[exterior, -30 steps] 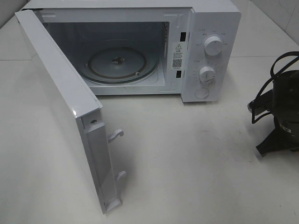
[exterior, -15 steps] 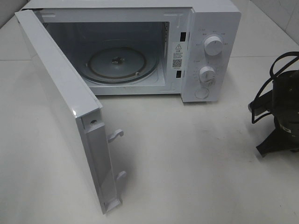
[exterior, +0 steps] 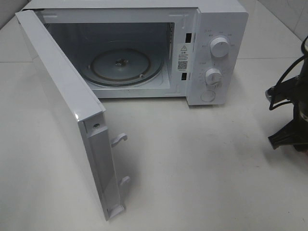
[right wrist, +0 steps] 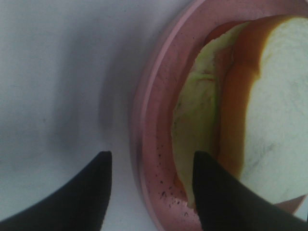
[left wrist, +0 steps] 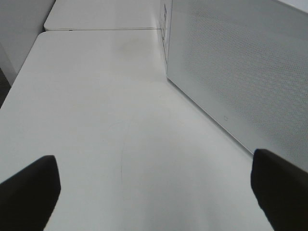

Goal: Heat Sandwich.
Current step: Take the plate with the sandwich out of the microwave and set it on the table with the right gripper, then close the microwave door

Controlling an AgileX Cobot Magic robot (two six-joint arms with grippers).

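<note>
The sandwich (right wrist: 269, 106) shows only in the right wrist view: white bread, tan crust and pale green filling, lying on a round pink plate (right wrist: 153, 91). My right gripper (right wrist: 151, 190) is open. Its fingers straddle the plate's rim, one over the table and one over the sandwich's edge, gripping nothing. In the high view only the right arm (exterior: 293, 120) and a sliver of the plate show, at the right edge; the sandwich is out of that view. My left gripper (left wrist: 154, 187) is open and empty above bare table. The white microwave (exterior: 219, 24) stands open with its glass turntable (exterior: 120, 65) bare.
The microwave door (exterior: 62, 106) is swung far out toward the front left, with its latch hooks pointing right. Its outer side (left wrist: 240, 72) is close beside my left gripper. Two knobs and a button are on the microwave's right panel (exterior: 211, 77). The white table (exterior: 192, 168) stretches in front.
My right arm has shifted to the right in the high view, so less of it shows at the frame's edge. The microwave and its door have not moved.
</note>
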